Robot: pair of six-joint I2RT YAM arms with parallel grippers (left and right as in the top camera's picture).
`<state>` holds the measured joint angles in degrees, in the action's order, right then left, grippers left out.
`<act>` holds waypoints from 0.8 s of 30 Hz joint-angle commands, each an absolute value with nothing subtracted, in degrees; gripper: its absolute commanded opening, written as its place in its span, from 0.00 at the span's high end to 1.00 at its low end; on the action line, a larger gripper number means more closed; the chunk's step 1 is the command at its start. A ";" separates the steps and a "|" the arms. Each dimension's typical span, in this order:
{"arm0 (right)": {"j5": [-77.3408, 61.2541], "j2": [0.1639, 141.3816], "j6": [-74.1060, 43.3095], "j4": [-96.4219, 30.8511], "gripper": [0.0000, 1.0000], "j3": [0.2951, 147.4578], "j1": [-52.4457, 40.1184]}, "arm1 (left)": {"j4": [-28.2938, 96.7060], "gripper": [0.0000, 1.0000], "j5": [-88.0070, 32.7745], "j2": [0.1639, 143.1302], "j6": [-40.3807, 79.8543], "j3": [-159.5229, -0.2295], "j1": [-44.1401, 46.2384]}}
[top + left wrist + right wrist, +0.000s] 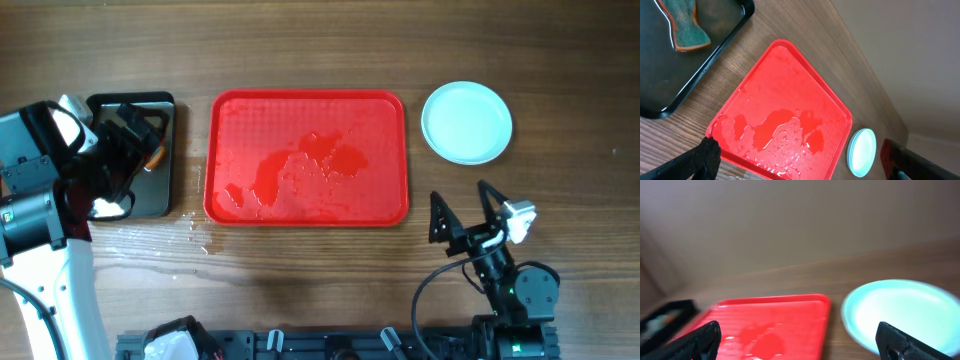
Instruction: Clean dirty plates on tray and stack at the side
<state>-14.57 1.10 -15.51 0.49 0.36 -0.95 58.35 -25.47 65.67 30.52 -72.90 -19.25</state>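
The red tray (220, 150) lies mid-table with wet patches and no plates on it. It also shows in the left wrist view (785, 80) and the right wrist view (790, 315). The mint-white plates (466, 122) sit in one stack on the table right of the tray, also seen in the left wrist view (861, 152) and the right wrist view (900, 312). My left gripper (140, 130) is open and empty over the black pan. My right gripper (463, 205) is open and empty, near the front edge below the plates.
A black metal pan (165, 105) at the left holds a green and orange sponge (685, 30). Water drops (195, 235) lie on the wood in front of the tray's left corner.
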 commanded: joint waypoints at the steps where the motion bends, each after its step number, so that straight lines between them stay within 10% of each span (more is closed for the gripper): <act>1: -4.14 0.14 -6.28 0.05 0.00 0.32 -0.71 | 58.35 0.00 -26.52 65.69 30.46 -72.97 -19.35; 24: -2.98 0.14 1.48 -0.01 0.00 0.32 1.43 | 58.35 0.00 -26.52 65.69 30.46 -72.97 -19.35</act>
